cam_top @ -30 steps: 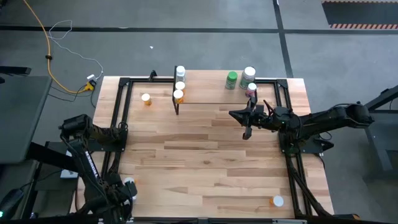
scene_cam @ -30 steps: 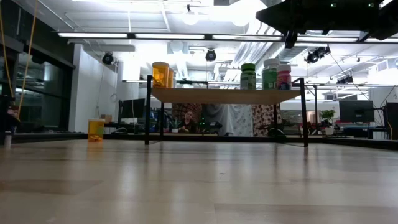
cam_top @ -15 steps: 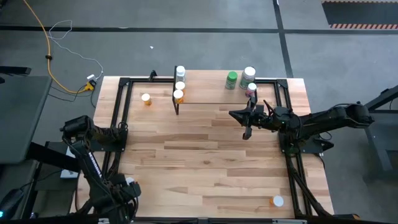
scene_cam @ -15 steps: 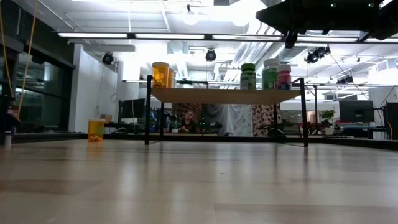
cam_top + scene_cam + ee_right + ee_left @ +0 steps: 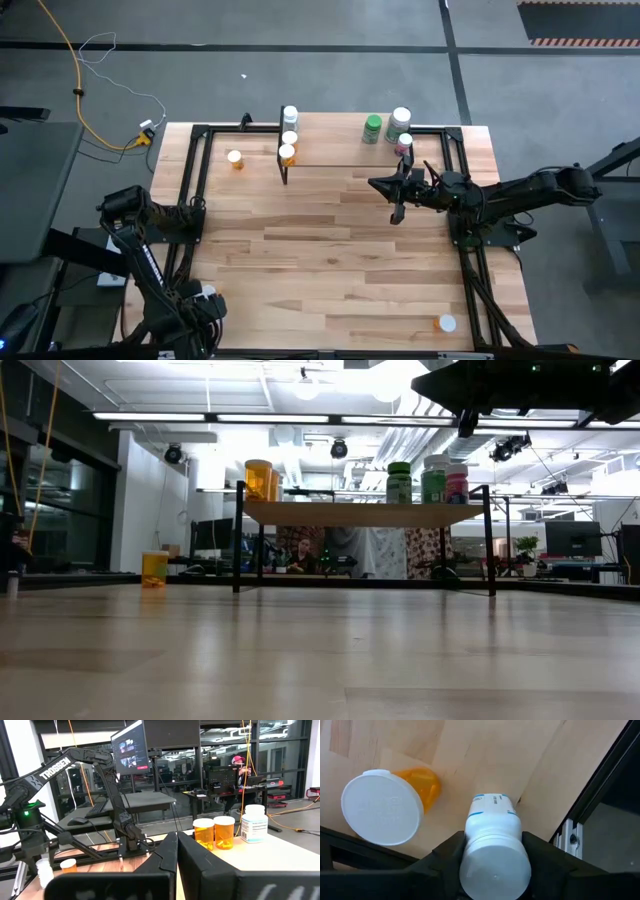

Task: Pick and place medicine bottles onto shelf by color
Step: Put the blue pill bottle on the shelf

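Observation:
My left gripper (image 5: 200, 300) is at the table's near-left corner, shut on a white bottle (image 5: 493, 827). An orange bottle with a white cap (image 5: 385, 805) stands just beside it. My right gripper (image 5: 380, 184) is shut and empty, and hovers above the table just near of the shelf (image 5: 340, 150). At the shelf's left end stand a white bottle (image 5: 290, 115) and two orange ones (image 5: 288, 146). At its right end are a green one (image 5: 373, 127), a second green one with a white cap (image 5: 401, 120) and a pink one (image 5: 404, 143). My left gripper holds the white bottle by its upper body (image 5: 492, 837), just below the cap, pinched between the two fingers (image 5: 447, 855). The fingers come from above, pointing down. The bottle is upright; whether its base is on the table I cannot tell.
Another orange bottle (image 5: 235, 158) stands on the table left of the shelf, and a white-capped bottle (image 5: 447, 323) stands at the near-right corner. Black frame rails (image 5: 195, 190) run along both sides of the table. A person (image 5: 298, 552) sits far behind the shelf.

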